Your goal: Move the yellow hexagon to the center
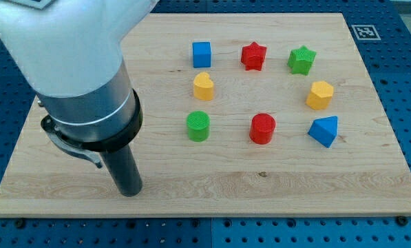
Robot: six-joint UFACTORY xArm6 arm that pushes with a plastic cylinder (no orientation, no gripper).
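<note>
The yellow hexagon (pixel 320 94) sits on the wooden board (pixel 212 172) at the view's right, between the green star (pixel 301 60) above it and the blue triangle (pixel 324 130) below it. My tip (pixel 130 191) rests on the board at the view's lower left, far left of the yellow hexagon. The nearest block to my tip is the green cylinder (pixel 198 126), up and to its right. The arm's bulky white and grey body hides the board's upper left corner.
A ring of blocks surrounds the board's middle: blue cube (pixel 202 54), red star (pixel 253 56), yellow heart-like block (pixel 204 86), red cylinder (pixel 263 128). A marker tag (pixel 363 32) sits at the board's top right corner.
</note>
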